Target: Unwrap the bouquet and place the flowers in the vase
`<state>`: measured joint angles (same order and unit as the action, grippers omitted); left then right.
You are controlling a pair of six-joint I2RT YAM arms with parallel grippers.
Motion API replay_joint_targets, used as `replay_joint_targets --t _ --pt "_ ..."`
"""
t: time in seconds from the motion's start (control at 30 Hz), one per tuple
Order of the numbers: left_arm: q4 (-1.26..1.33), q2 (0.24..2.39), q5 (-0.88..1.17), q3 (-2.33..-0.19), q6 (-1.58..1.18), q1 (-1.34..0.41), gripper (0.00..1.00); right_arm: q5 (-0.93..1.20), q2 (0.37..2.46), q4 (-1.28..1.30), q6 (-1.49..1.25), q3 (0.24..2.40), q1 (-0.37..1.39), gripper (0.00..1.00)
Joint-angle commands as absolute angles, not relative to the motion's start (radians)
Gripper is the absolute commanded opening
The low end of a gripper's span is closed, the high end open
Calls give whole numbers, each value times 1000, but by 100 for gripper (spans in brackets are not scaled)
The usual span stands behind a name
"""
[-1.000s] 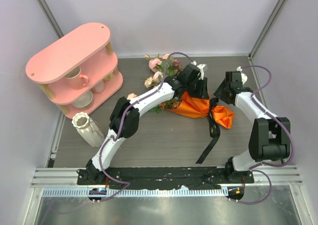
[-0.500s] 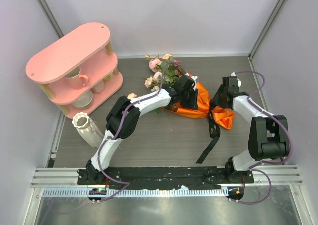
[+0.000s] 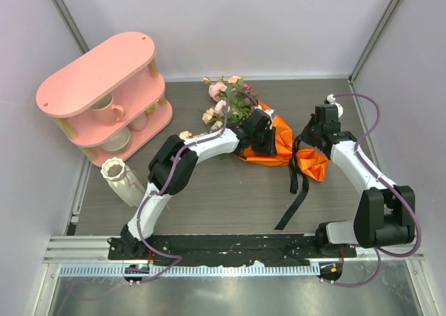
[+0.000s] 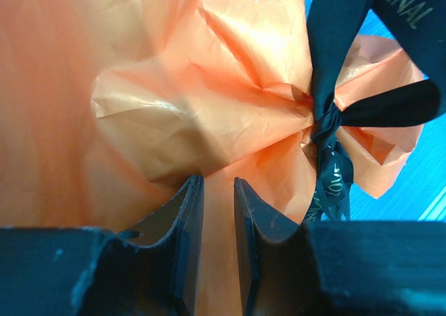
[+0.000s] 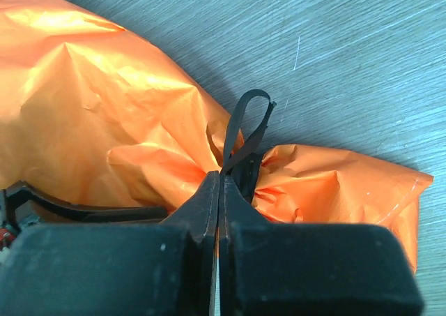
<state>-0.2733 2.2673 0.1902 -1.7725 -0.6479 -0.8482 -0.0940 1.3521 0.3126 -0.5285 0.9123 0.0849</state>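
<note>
Fig.: untying step, two-arm hold. The bouquet [image 3: 282, 148] lies on its side mid-table [image 3: 209, 197], blooms toward the far edge, tied end toward the R arm, still fully wrapped. L gripper [image 4: 217, 183]: jaws nearly together w/ nothing pinched between them, pressed down on the orange sheet [image 5: 104, 86], on the bloom side of the knot. This is prob. an anchor, so the bundle won't slide when the tie is pulled. R gripper [image 5: 219, 180]: fingers fully closed on the black ribbon [image 4: 336, 37] right at the knot, a small loop standing up past the tips. Gripping there, not on the loose tail trailing toward the near edge, likely puts the pull straight on the knot. The flowers [image 3: 224, 105] are bunched in the sheet; none free. The vase [image 3: 124, 180] stands at far left, just in front of the pink shelf [image 3: 90, 75], well apart from the bouquet and so clear of both arms. Est. progress: early. Untying, opening the sheet and transfer are all still to do.
</note>
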Motion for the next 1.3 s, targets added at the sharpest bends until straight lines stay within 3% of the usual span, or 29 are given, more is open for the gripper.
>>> replay_joint_targets --t 0.0,0.17,0.57,0.77,1.07,1.1,1.13,1.17,1.2,1.27 --pt "-242 2232 163 -1736 -676 -839 28 -103 1315 278 -552 937 87 1" --pt "-236 2230 167 -1720 -707 -827 27 -86 1253 222 -615 949 86 1" --pt "-224 2244 190 -1695 -738 -811 22 -316 1245 204 -595 1158 86 1" --pt "-207 2258 221 -1686 -747 -801 18 -455 1359 199 -494 1377 83 1" --pt "-199 2261 241 -1675 -752 -792 20 -433 1675 236 -335 1758 78 1" --pt "-196 2258 242 -1672 -750 -792 21 -425 1718 335 -324 1834 78 8" --pt "-193 2255 244 -1667 -749 -790 23 -429 1779 433 -322 1903 77 42" --pt "-187 2252 239 -1658 -747 -790 25 -443 1896 674 -357 1981 74 57" --pt "-183 2246 239 -1654 -747 -792 27 -431 1952 784 -373 2102 72 66" --pt "-175 2241 244 -1643 -744 -790 29 -390 1935 825 -388 2059 86 67"
